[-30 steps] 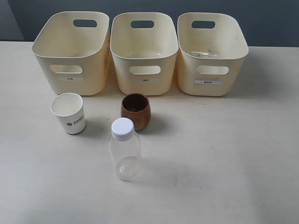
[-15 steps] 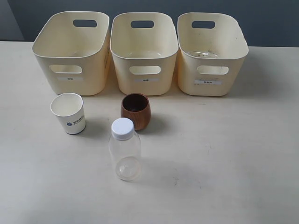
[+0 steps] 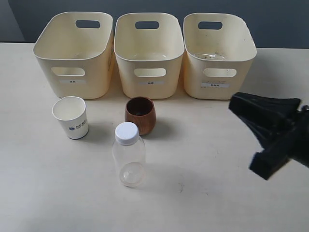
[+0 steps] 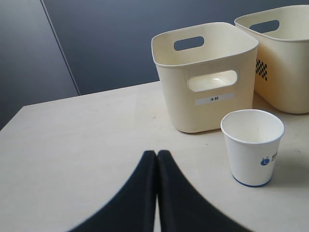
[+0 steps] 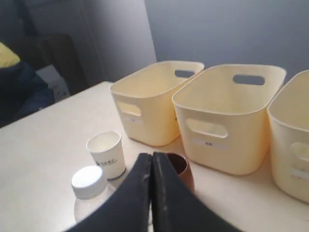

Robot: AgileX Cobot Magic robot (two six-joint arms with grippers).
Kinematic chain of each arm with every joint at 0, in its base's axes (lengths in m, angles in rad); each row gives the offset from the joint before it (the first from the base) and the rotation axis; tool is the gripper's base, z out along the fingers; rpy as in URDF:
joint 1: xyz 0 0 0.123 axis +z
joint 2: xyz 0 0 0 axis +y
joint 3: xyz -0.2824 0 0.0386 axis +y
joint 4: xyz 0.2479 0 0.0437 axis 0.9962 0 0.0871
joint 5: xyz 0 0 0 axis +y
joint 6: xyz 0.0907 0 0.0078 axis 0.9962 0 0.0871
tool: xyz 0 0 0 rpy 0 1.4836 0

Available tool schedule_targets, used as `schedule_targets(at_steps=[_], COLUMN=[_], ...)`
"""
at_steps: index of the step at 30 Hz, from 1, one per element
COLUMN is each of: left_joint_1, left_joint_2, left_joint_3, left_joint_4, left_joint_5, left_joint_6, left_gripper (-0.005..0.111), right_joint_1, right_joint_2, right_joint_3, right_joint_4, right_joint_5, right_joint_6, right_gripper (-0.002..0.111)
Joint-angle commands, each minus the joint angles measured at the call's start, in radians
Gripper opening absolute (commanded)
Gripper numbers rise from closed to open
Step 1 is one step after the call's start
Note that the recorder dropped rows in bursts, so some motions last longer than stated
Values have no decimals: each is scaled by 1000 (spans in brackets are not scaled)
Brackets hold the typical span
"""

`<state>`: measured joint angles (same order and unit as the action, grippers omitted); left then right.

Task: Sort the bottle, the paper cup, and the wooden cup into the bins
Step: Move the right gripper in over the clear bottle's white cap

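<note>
We have all three items upright on the table (image 3: 217, 193), none sorted yet: the paper cup (image 3: 71, 117) at the left, the wooden cup (image 3: 140, 115) just right of it near the middle bin, and the bottle (image 3: 128, 153) nearer to us, in front of the wooden cup. The three bins (image 3: 149, 54) stand in a row at the far side, and as far as we can see they hold none of the three. Our right gripper (image 3: 263, 126) sits at the right edge of the scene, well apart from everything; in the right wrist view its fingers (image 5: 145, 193) are pressed together with nothing between them. Our left gripper (image 4: 157, 159) is likewise closed and empty, and the paper cup stands near it, off to one side – not touching. To start well, we judge the right arm should open its fingers before it nears the bottle, come in level at mid-body height, and close gently – the thin clear plastic looks light and easy to tip or squash. The wooden cup stands close behind the bottle, so we should keep clear of it
</note>
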<state>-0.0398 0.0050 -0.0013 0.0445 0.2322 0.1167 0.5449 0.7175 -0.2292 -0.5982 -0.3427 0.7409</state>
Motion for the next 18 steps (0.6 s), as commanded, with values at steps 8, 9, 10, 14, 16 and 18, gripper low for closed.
schedule_targets(at_steps=[8, 9, 10, 14, 16, 18], left_joint_1=[-3, -3, -3, -3, -3, -3], left_joint_2=[-5, -5, -5, -5, -5, -5], left_joint_3=[1, 1, 1, 1, 1, 1], left_joint_4=[-1, -1, -1, -1, -1, -1], left_joint_5=[-1, -1, -1, -1, -1, -1], left_joint_6=[-2, -2, -2, -2, -2, -2], left_gripper=[0, 0, 0, 0, 0, 0], right_joint_1=[49, 49, 49, 49, 51, 51], right_joint_2=[588, 604, 627, 688, 705, 728], right_joint_3=[-202, -209, -217, -227, -227, -228], right_joint_4=[-163, -160, -160, -152, -152, -149], right_joint_5=[-308, -305, -302, -352, -359, -394], right_joint_6=[-34, -34, -34, -34, -34, -36], right_gripper=[0, 2, 13, 87, 94, 79])
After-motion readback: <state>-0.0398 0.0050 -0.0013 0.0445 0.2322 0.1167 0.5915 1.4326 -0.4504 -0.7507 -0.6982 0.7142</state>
